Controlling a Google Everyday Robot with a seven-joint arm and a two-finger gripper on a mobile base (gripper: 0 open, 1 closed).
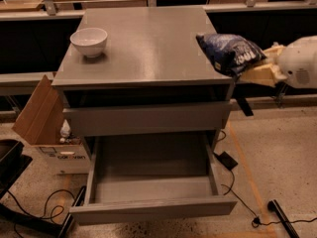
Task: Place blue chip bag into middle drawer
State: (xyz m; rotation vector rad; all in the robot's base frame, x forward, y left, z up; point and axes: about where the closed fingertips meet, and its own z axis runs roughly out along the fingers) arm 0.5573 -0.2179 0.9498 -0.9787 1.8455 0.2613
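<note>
The blue chip bag [229, 51] is dark-blue foil with white print. It is held above the right edge of the cabinet top [143, 48]. My gripper [250, 67], with cream-coloured fingers [263, 72], comes in from the right and is shut on the bag's right end. The middle drawer [152, 206] is pulled open low on the cabinet, a shallow grey tray with nothing in it, below and to the left of the bag. Above it is the shut front of the other grey drawer [148, 118].
A white bowl [89, 41] stands on the cabinet top at the back left. An open cardboard box [47, 128] sits on the floor left of the cabinet. Cables and a power brick [227, 160] lie on the floor to the right.
</note>
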